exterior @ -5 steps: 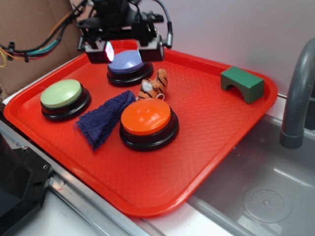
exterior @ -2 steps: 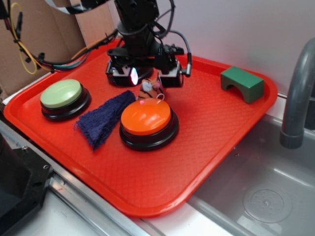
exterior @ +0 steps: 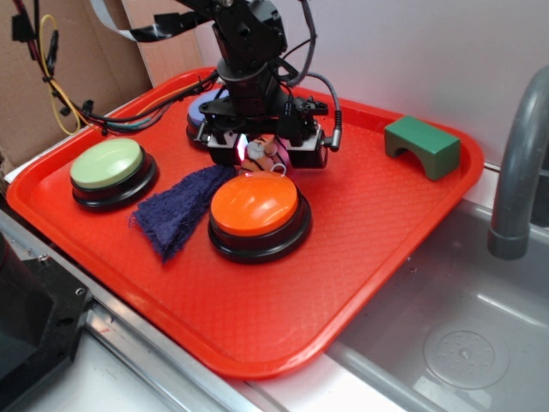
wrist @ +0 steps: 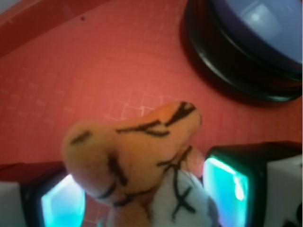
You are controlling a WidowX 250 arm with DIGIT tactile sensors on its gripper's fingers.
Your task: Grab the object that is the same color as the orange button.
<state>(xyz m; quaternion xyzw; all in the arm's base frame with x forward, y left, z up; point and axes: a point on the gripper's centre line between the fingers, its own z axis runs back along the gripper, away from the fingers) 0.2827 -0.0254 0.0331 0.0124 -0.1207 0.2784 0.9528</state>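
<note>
The small orange plush tiger [exterior: 262, 158] with black stripes and a white face lies on the red tray [exterior: 360, 215], just behind the orange button [exterior: 255, 204]. My gripper [exterior: 262, 154] is lowered straight over it, jaws open, one finger on each side. In the wrist view the tiger [wrist: 137, 161] fills the gap between the two glowing fingers [wrist: 227, 184], with no space showing on either side. Its thin white loop rests by the orange button's rim.
A dark blue cloth [exterior: 176, 210] lies left of the orange button. A green button [exterior: 107, 166] sits at the tray's left. A blue-purple button [wrist: 255, 33] is behind my gripper. A green arch block [exterior: 422, 146] is at the back right. A sink and faucet [exterior: 519, 172] are on the right.
My gripper has moved from above the blue-purple button forward and down onto the tiger, which now sits between the open fingers. The tiger and buttons have not moved.
</note>
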